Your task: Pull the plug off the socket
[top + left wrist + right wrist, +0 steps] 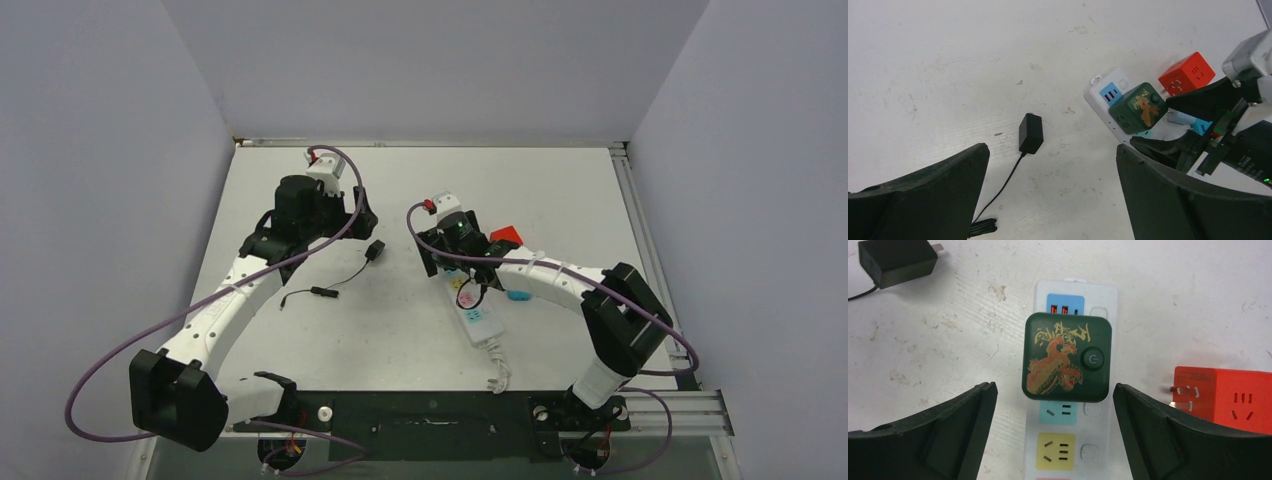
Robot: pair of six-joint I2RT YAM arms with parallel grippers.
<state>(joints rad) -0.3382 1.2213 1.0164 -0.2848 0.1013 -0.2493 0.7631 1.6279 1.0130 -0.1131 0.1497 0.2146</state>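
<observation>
Right claw (pixel 1054 390) is released, its jaws wide either side of the green cube (pixel 1066 357) seated on the socket (pixel 1103 300) at centre frame. Left claw (pixel 1051 147) is likewise released and empty. The black plug (pixel 898 260) lies loose at upper left, clear of the socket. Risk: nothing pins the socket, so any brush could drag it (red cube (pixel 1233 400) lies just beside it). Counter (pixel 1198 290) is white and scuffed, and pale walls (pixel 430 60) enclose it.

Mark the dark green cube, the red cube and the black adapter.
dark green cube (pixel 1066 357), right wrist view, middle of its printed top face.
red cube (pixel 1235 400), right wrist view, its socketed face.
black adapter (pixel 1030 133), left wrist view, centre of its body.
</observation>
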